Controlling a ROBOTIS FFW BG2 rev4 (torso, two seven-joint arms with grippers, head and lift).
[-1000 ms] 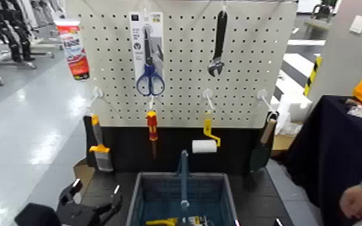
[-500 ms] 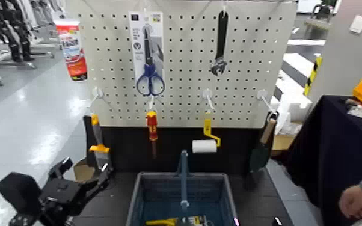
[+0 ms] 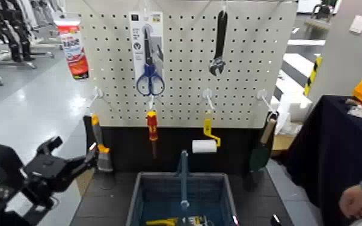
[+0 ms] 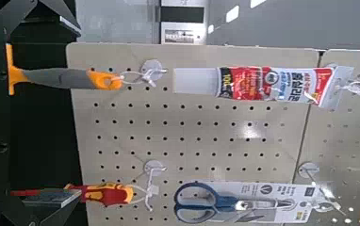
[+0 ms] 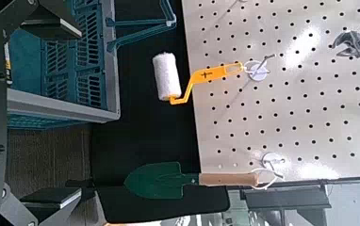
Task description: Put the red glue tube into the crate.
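Height changes: the black left gripper (image 3: pixel 75 149) has risen beside the blue-grey plastic basket (image 3: pixel 159 175), apparently readying to reach the red-and-white plastic glue tube (image 3: pixel 74 51). Its fingers stand apart, empty; the tube hangs above them, untouched. The black right gripper (image 3: pixel 255 220) waits low, fingers apart.

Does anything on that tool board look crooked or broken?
Nothing looks broken. The glue tube tilts a little, by the board's left edge, and the adjustable wrench leans slightly, but both look like ordinary hanging. The scissors sit fairly straight on their card.
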